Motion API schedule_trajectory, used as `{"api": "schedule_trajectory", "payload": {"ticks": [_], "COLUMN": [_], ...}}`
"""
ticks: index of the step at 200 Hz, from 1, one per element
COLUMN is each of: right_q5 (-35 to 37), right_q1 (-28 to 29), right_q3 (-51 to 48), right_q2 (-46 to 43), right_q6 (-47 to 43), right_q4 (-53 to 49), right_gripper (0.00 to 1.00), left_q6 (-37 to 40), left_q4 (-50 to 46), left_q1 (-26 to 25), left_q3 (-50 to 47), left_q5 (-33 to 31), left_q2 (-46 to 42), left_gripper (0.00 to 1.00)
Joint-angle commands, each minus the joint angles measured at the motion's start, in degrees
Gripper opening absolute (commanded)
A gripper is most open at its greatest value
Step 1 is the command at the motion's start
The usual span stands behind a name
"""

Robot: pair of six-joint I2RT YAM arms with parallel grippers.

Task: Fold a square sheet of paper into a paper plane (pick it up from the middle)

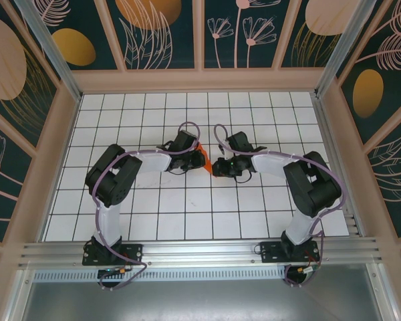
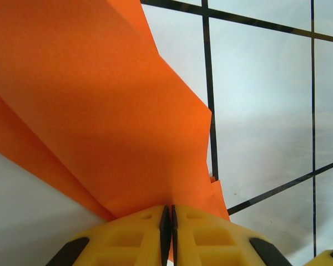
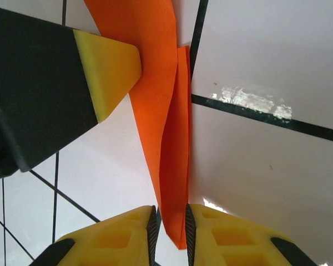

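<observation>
The white table (image 1: 154,221), ruled with black grid lines (image 2: 210,83), lies beneath both sets of jaws. Over its middle the two arms (image 1: 113,177) bend inward until their tips nearly meet.

Between those tips hangs the sheet of paper (image 1: 202,159), bright orange and already folded into several layers. It is no longer a flat square, and not yet a clean dart.

The left gripper (image 2: 167,213) has its jaws pressed together on the paper, with no gap showing between the pads. From that pinch the layers fan out ahead of the jaws and off to their left.

The right gripper (image 3: 171,221) has its jaws slightly parted. The narrow folded end of the sheet sits in the gap, closer to the right-hand pad, and its tip reaches just behind the pad fronts. The layers there look loose and are not squeezed flat.

Ahead of the right jaws and to their left, one yellow finger (image 3: 108,69) of the left gripper touches the same strip.

The work looks to be in mid-fold, with the left side carrying the sheet. Next, the right jaws would need either to close squarely on the layered end, setting the crease, or to draw clear without dragging the layers apart. Meanwhile the left pinch must hold.
</observation>
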Motion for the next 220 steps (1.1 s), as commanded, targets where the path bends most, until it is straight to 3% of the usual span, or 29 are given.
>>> {"api": "schedule_trajectory", "payload": {"ticks": [1, 74, 114, 175, 220], "right_q5": [-0.6, -3.0, -3.1, -6.2, -6.7], "right_q1": [0.3, 1.9, 1.8, -0.3, -2.1], "right_q3": [1.9, 2.2, 1.8, -1.8, -2.5], "right_q2": [1.8, 3.9, 4.4, 3.0, 1.4], "right_q6": [-1.6, -2.6, -2.3, -0.1, 1.9], "right_q4": [-0.4, -0.2, -0.1, 2.5, 3.1], "right_gripper": [0.23, 0.22, 0.15, 0.14, 0.08], "left_q6": [1.4, 1.5, 1.5, 1.6, 1.6], "left_q4": [-6.6, -6.5, -6.4, -6.4, -6.4], "left_q1": [0.9, 1.0, 1.0, 1.0, 1.0], "left_q3": [-1.5, -1.5, -1.6, -1.8, -1.9], "left_q5": [-6.9, -6.8, -6.8, -7.0, -7.0], "left_q2": [4.1, 4.3, 4.3, 4.3, 4.3], "left_gripper": [0.14, 0.14, 0.14, 0.14, 0.14]}}
